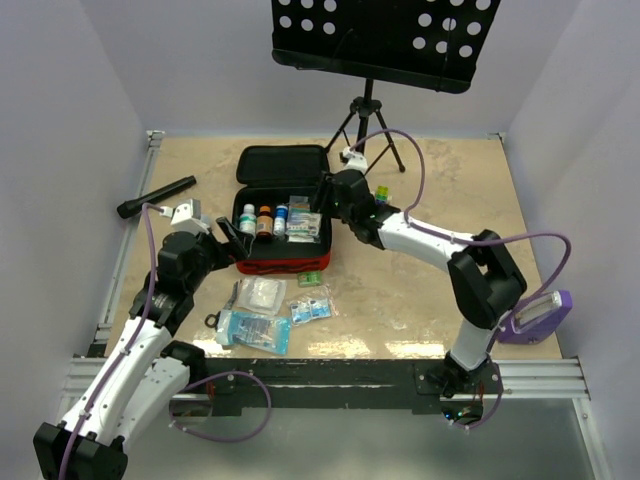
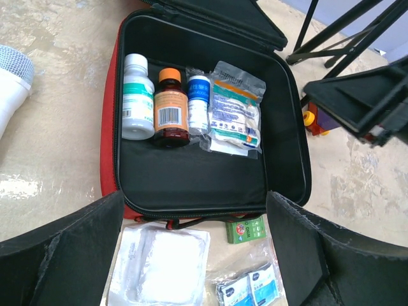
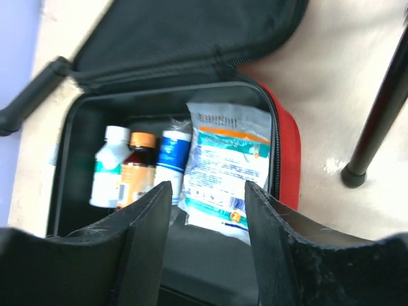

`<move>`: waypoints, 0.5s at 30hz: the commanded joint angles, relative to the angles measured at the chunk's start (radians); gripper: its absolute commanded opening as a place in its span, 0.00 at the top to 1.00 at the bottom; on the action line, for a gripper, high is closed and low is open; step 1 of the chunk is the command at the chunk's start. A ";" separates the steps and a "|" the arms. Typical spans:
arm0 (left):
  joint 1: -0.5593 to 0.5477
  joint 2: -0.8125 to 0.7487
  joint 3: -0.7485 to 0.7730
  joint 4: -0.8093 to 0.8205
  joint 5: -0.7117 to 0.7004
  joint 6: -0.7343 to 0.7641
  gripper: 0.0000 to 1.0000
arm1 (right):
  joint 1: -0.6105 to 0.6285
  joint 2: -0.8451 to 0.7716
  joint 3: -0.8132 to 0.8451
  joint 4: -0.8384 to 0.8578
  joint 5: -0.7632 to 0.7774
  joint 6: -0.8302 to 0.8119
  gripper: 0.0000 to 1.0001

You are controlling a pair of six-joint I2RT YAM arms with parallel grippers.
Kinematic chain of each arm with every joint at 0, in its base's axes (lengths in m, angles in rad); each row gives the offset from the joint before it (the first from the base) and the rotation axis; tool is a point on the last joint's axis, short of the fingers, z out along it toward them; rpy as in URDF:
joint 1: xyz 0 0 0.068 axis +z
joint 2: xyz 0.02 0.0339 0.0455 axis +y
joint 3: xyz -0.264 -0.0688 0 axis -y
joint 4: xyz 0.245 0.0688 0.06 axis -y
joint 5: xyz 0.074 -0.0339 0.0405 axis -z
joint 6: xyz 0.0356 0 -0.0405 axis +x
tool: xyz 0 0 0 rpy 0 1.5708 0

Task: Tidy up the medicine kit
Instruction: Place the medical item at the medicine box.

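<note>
The medicine kit [image 1: 280,264] lies open on the table [image 1: 430,300], lid back. Along its far wall sit three bottles [image 2: 170,108] and a packet [image 2: 234,108]. Just outside its near wall, a gauze pad [image 1: 262,293], blue packets [image 1: 255,330] and a green box [image 1: 314,279] remain unpacked; roughly halfway, I judge. My left gripper [image 2: 194,201] at its left edge and right gripper [image 3: 209,191] above its right side both gape empty.

Barcode on amber bottle [image 2: 170,115] label, all other print unreadable

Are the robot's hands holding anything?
No. Both the left gripper and right gripper are open and empty; the packet lies in the medicine kit.
</note>
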State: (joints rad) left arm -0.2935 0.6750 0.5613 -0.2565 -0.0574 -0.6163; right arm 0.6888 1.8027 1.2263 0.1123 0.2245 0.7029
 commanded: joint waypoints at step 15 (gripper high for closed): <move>0.005 -0.074 0.072 -0.187 -0.255 -0.158 0.01 | 0.494 -0.129 -0.179 0.055 0.047 -0.169 0.48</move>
State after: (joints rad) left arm -0.2935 0.6647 0.5907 -0.3813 -0.1829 -0.6834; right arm 1.1568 1.6482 1.0786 0.1284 0.2192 0.5007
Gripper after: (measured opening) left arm 0.981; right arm 0.510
